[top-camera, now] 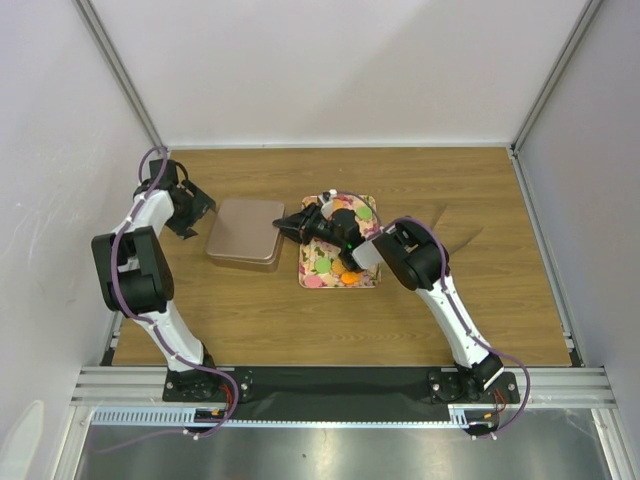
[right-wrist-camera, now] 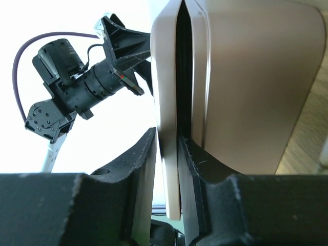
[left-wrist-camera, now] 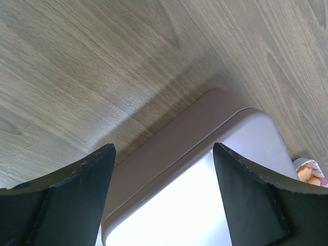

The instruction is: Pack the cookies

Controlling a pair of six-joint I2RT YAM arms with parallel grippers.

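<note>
cookies (top-camera: 347, 277) lie on the tray (top-camera: 309, 270), under the right arm. right gripper (right-wrist-camera: 168, 138): fingers closed almost together, pinching the edge of the lid (right-wrist-camera: 164, 77); a dark gap shows between lid and tin (right-wrist-camera: 246, 77). left gripper (left-wrist-camera: 164, 148): fingers wide apart, holding nothing, poised over a tin corner, with bare table (left-wrist-camera: 102, 61) beyond.

Cookies (top-camera: 349, 278), small flat round discs, orange ones visible, lying flat on floral tray (top-camera: 311, 268), others partly hidden
</note>
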